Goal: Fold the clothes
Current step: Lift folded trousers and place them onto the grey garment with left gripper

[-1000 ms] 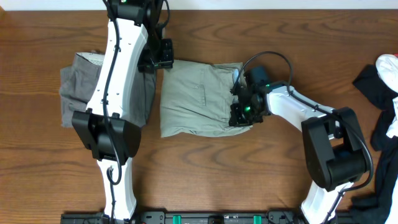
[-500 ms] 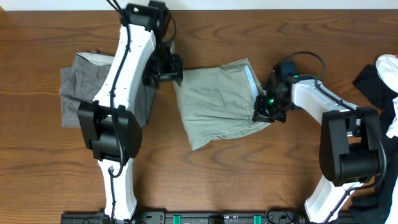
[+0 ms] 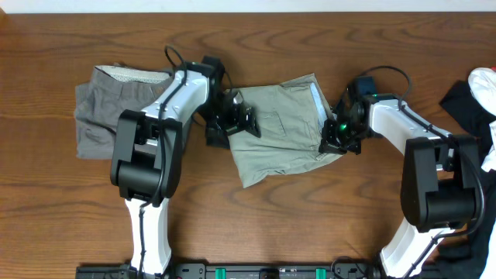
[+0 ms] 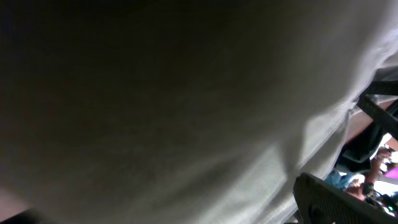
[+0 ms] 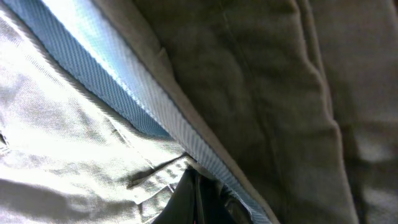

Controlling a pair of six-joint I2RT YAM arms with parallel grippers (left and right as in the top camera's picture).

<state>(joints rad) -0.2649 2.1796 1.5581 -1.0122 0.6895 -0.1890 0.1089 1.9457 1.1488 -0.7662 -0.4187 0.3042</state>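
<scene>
Light khaki-grey shorts [image 3: 279, 138], folded into a skewed rectangle, lie mid-table, and their pale blue waistband [image 3: 316, 94] shows at the right end. My right gripper [image 3: 335, 139] is shut on that right edge. In the right wrist view its dark fingers [image 5: 198, 200] pinch together under the blue band [image 5: 124, 81]. My left gripper [image 3: 235, 124] stands open at the shorts' left edge, holding nothing. Pale cloth [image 4: 186, 124] fills the left wrist view, with one finger [image 4: 336, 202] at the lower right. Darker grey shorts [image 3: 97, 116] lie folded at the left, partly under my left arm.
Black and white garments [image 3: 474, 97] are heaped at the table's right edge, and more dark cloth [image 3: 480, 213] lies below them. The table's far edge runs along the top, and a black rail [image 3: 256, 271] runs along the front.
The khaki shorts have swung round and slid to the right with my right gripper. My left gripper has opened wide and dropped down beside them.
</scene>
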